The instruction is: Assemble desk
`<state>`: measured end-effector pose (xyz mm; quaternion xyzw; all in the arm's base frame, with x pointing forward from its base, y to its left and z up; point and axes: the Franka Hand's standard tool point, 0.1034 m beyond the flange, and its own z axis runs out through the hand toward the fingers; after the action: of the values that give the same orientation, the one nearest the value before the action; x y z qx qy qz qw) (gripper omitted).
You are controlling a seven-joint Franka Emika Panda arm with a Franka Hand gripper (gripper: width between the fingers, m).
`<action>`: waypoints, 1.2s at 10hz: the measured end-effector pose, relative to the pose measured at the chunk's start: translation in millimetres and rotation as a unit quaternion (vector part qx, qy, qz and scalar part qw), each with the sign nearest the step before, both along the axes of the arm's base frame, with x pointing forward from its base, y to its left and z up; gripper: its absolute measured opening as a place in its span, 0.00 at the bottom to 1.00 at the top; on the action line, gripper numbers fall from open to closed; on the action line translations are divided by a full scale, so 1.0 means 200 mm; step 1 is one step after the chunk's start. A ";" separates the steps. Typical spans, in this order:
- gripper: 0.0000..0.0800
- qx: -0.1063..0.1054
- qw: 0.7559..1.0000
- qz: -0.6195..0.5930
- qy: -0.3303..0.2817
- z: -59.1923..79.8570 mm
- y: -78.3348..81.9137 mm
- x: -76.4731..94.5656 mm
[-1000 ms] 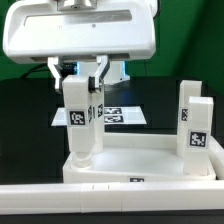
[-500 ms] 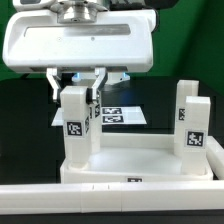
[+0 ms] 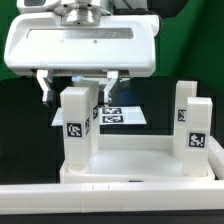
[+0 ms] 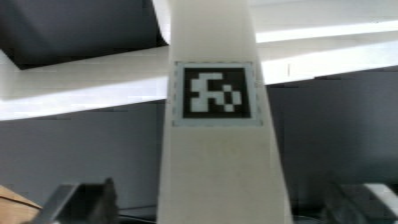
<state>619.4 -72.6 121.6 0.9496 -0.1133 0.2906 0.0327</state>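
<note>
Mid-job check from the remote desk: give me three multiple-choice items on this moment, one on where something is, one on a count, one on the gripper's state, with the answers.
1. Where does the gripper stand?
A. Over a leg on the exterior view's left
B. Over a leg on the exterior view's right
C. Down on the marker board

2. How many legs stand upright on the tabletop?
A. None
B. Two
C. Four

3. How are the gripper's fingers?
A. Clamped on the leg
B. Spread open, clear of the leg
C. Holding the marker board

Answers:
1 A: a left leg rises right beneath the gripper, while the right legs stand apart.
2 C: two legs show at each end of the tabletop.
3 B: gaps show between each finger and the leg's sides.
</note>
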 end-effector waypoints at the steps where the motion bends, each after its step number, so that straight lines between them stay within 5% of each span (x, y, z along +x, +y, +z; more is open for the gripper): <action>1: 0.79 0.000 1.000 0.000 0.000 0.00 0.00 0.00; 5: 0.81 0.000 1.000 0.000 0.000 0.00 0.00 0.00; 6: 0.81 0.014 1.000 0.003 0.018 -0.01 0.02 -0.01; 8: 0.81 0.065 0.996 0.008 0.058 0.12 0.07 0.01; 9: 0.81 0.085 0.993 0.005 0.077 0.13 0.09 0.02; 11: 0.81 0.087 0.992 0.003 0.087 0.08 0.08 0.03; 12: 0.81 0.105 0.987 0.005 0.125 0.03 0.08 0.00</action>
<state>619.7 -57.5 127.6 0.9771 -0.1338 0.1561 -0.0545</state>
